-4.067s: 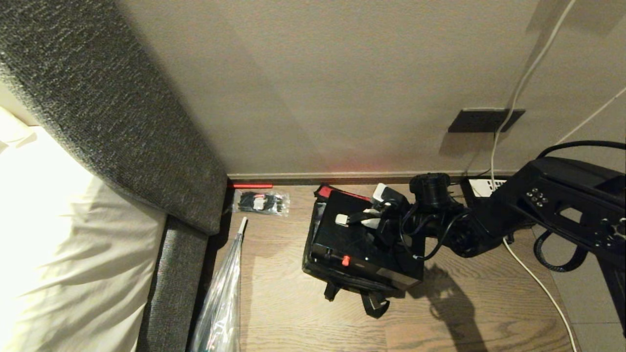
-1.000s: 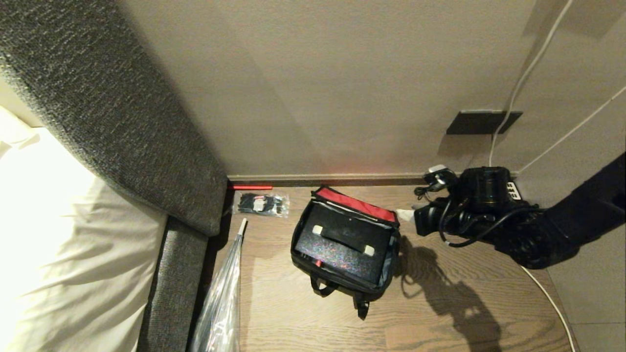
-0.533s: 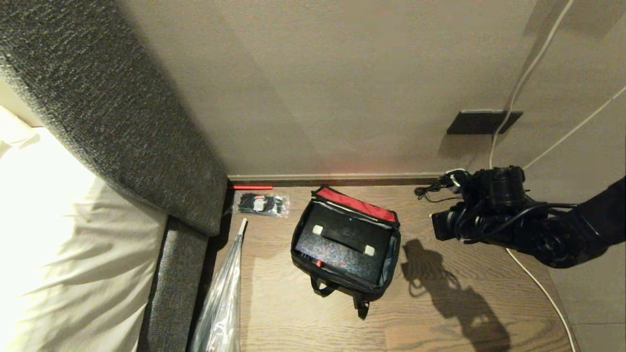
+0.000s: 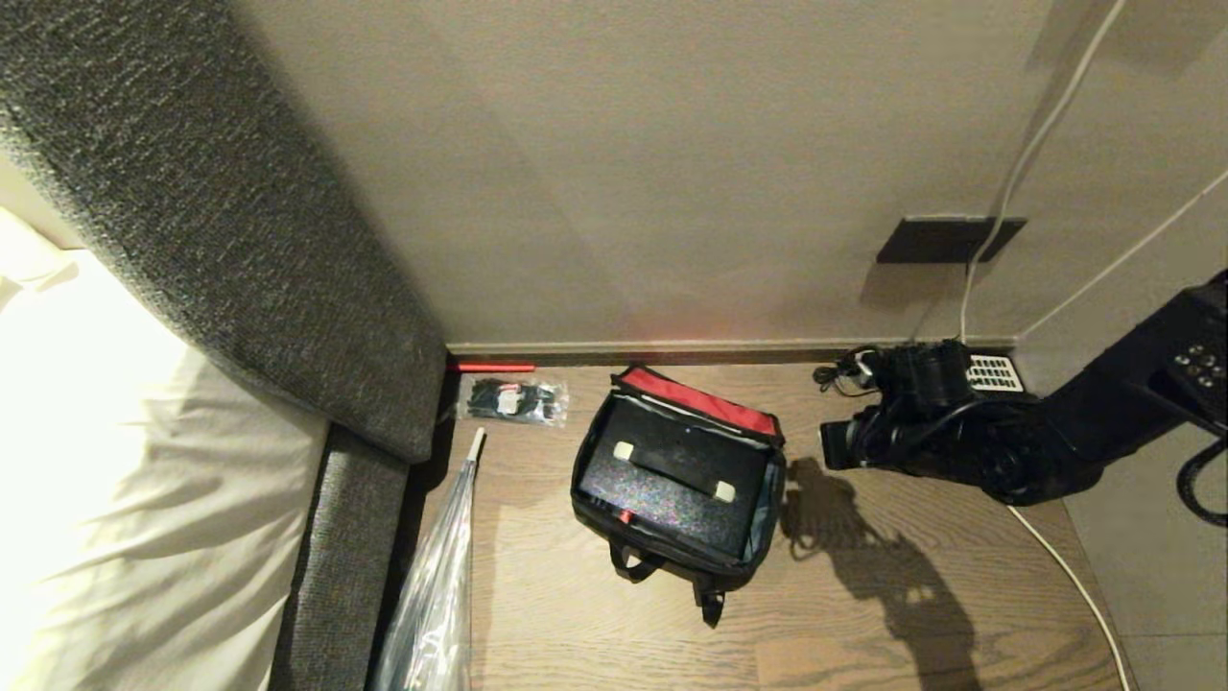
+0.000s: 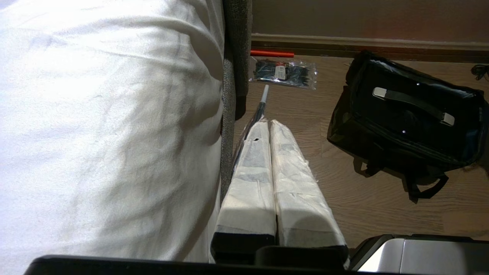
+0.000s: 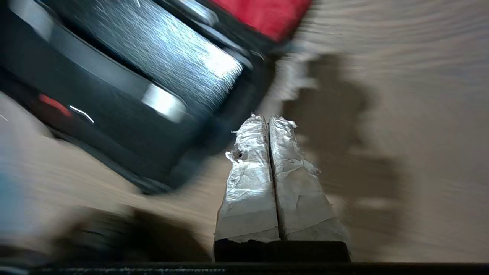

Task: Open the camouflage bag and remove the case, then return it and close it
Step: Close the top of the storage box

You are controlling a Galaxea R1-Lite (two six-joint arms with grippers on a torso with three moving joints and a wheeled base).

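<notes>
One bag: camouflage bag [image 4: 767,494] open on the floor
One case: case [image 4: 672,475] lying inside it
Right gripper [image 6: 269,119]: pinched together, empty, beside bag
Left gripper [image 5: 269,124]: closed, empty
Hidden: bag's camouflage pattern hard to make out

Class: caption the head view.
Case back inside open camouflage bag; shut right gripper hovers beside it.

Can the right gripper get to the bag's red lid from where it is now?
Probably yes. The right gripper, shut and empty, hangs just beside the bag, with only bare floor between it and the red lid.
</notes>
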